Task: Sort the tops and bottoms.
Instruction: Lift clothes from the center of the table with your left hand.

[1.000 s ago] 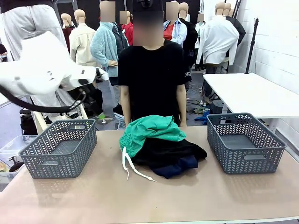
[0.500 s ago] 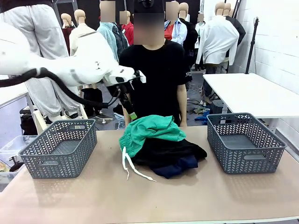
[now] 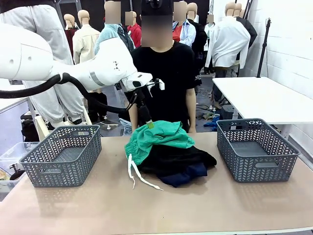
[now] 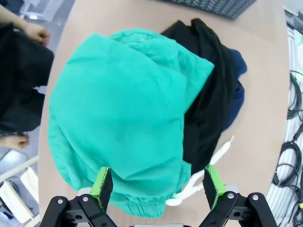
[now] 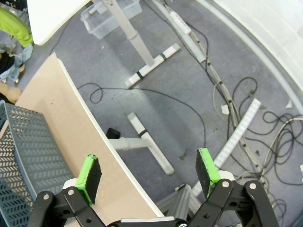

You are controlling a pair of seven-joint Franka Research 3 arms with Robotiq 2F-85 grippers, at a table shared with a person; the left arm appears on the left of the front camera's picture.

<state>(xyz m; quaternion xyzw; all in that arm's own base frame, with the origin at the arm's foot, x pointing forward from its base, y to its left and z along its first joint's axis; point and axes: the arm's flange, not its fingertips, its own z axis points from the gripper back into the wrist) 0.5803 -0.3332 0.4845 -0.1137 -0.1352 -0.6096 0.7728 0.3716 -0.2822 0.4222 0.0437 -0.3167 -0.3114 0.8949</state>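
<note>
Hanging over the teal-green bottoms (image 4: 118,104), left hand (image 4: 156,179) spread wide and empty; right hand (image 5: 147,170) spread too.

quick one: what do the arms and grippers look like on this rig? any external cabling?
Left arm: glossy white rounded shells, a grey band at one joint, and a thick black cable looped outside it. Left gripper and right gripper: black two-finger linkages with visible pivot screws and bright green pads on the fingertips.
</note>
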